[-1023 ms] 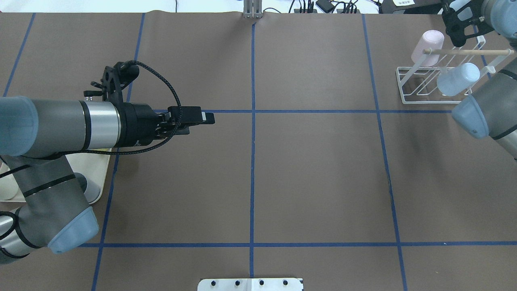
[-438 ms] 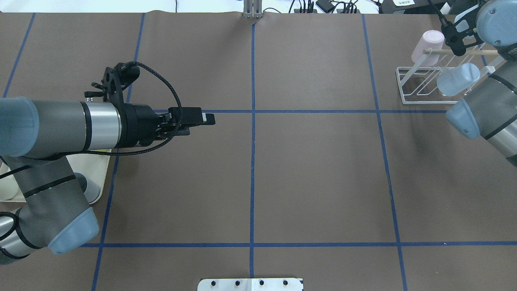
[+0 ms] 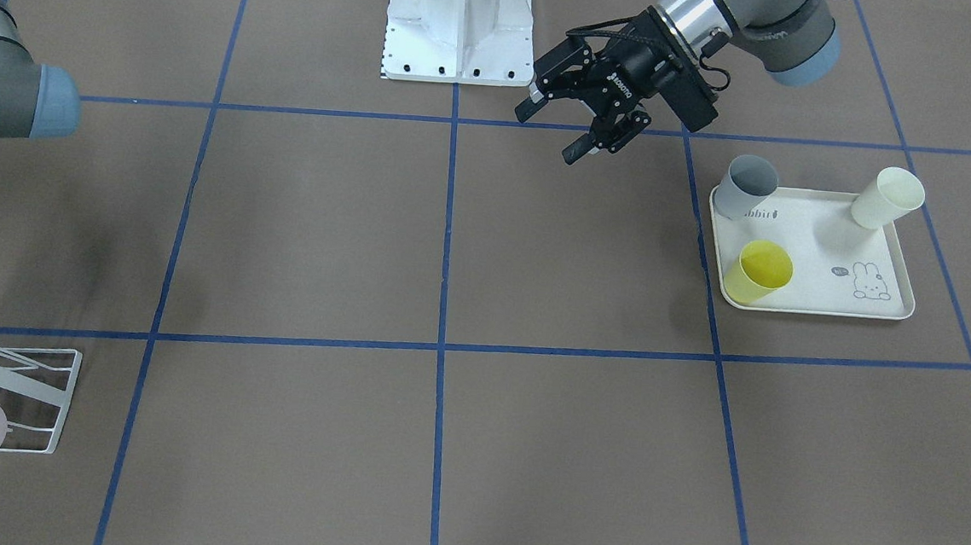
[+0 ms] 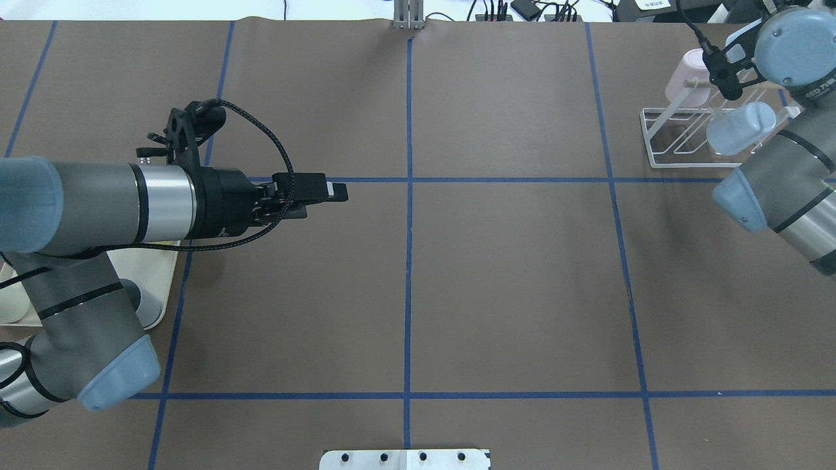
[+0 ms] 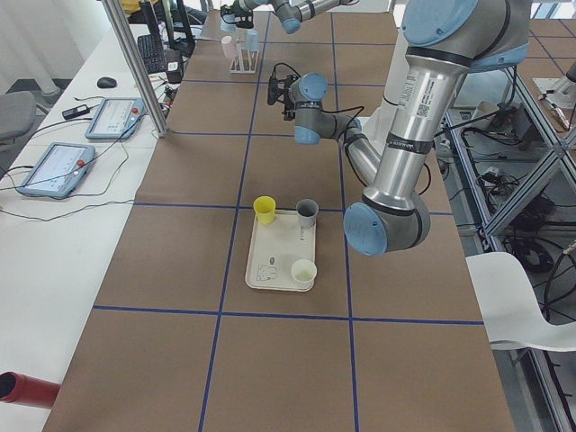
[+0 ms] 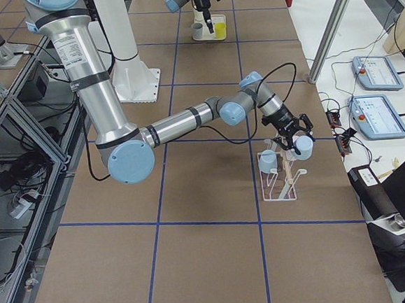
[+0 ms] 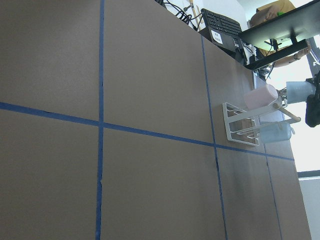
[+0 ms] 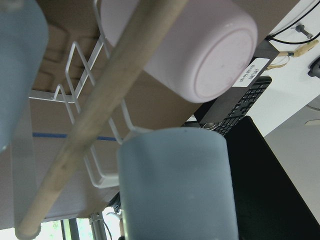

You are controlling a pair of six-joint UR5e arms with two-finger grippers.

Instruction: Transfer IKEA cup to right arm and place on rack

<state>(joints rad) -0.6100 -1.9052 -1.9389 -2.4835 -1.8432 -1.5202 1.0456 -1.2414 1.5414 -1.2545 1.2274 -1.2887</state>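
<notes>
While the black two-finger left gripper (image 3: 546, 133) hangs over the brown table (image 3: 284, 224) with its jaws apart and empty, the black right gripper (image 6: 294, 143) looks clamped on the pale-blue plastic tumbler (image 8: 175, 185). It holds the tumbler just above the small white wire rack (image 4: 646, 134), close to the rack's light wooden peg (image 8: 95, 120). The tumbler is probably light, stiff and smooth-walled, so it could slip; a firm side grip on the wall seems best. A pink plastic cup (image 8: 200, 45) and a second blue cup (image 4: 741, 127) occupy prongs.

The right arm (image 4: 784, 168) has swung farther over the rack (image 4: 682, 138).
</notes>
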